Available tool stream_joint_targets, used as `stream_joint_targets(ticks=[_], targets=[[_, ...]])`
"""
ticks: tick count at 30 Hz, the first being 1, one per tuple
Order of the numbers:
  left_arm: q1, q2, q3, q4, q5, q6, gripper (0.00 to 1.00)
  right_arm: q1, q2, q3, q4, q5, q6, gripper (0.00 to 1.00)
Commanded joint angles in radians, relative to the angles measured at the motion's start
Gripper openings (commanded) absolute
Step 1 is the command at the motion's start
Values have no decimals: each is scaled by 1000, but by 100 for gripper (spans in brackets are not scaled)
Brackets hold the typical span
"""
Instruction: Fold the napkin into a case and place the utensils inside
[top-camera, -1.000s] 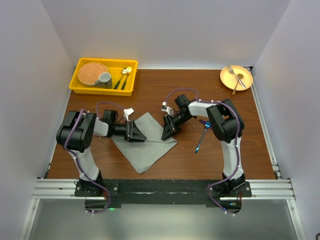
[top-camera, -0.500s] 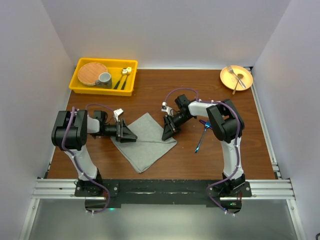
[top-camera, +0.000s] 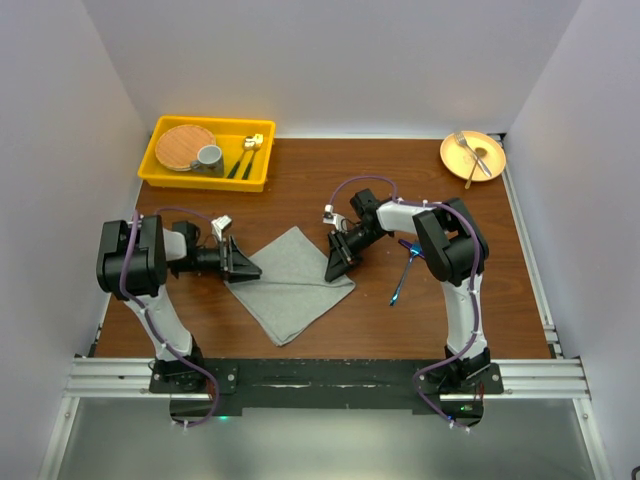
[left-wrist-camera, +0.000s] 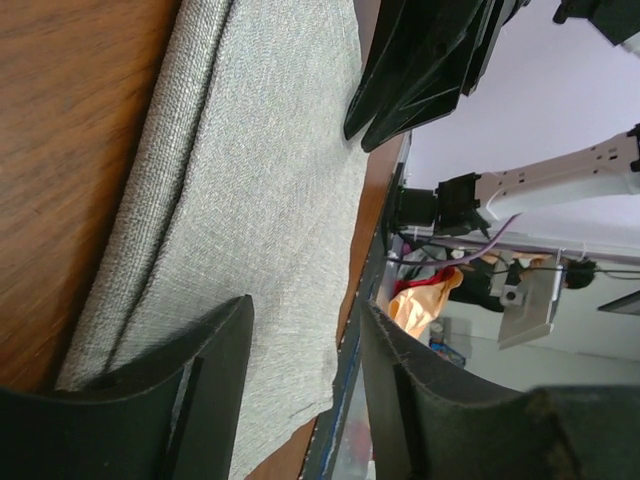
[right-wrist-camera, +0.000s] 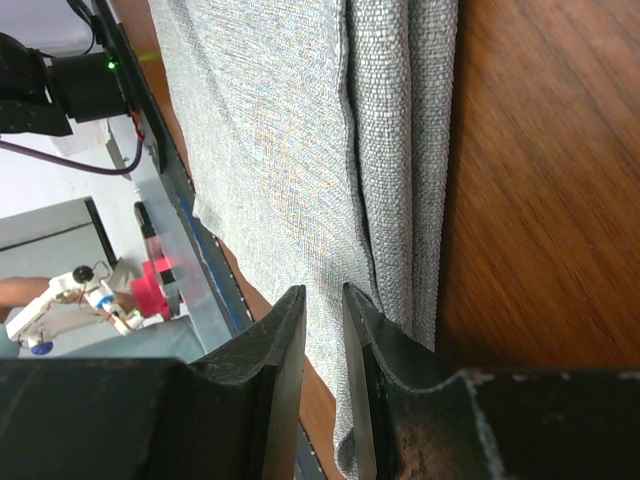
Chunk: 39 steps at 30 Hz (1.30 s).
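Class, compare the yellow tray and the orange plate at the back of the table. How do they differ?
The tray is rectangular with raised walls; the plate is round and shallow. The tray sits back left, the plate back right. The tray holds a cup, a wooden disc and gold cutlery; the plate holds only cutlery, including a fork. Both carry cutlery.

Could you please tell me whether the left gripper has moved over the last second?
Yes. The left gripper has slid left across the napkin to its left corner, away from below the yellow tray's right end.
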Motion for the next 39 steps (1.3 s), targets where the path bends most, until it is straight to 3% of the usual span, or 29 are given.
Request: stream_joint_targets(ticks=[1,6,11,13,19,24,28,39], targets=[[-1,-80,70,-108,2,151,46,-10,16,8,-39,116,-51,28],[-85,-158,88,-67,-9,121,25,0,-79,16,-11,-8,20,34],[-155,-203,-13,224,-122,-125,4,23,-138,59,12,-85,87,39],[-156,-163,-25,249,-172,-180,0,42,-159,71,35,-85,130,41],[-159,-86,-13,301,-251,-200,0,139,-158,47,235,-80,337,45],[-158,-46,11,283,-294,-200,0,165,-84,5,410,-88,472,57],[-158,-22,21,280,-322,-199,0,165,-32,-14,420,-97,460,64],[-156,4,24,268,-368,-190,0,104,-37,-162,279,-111,266,65]])
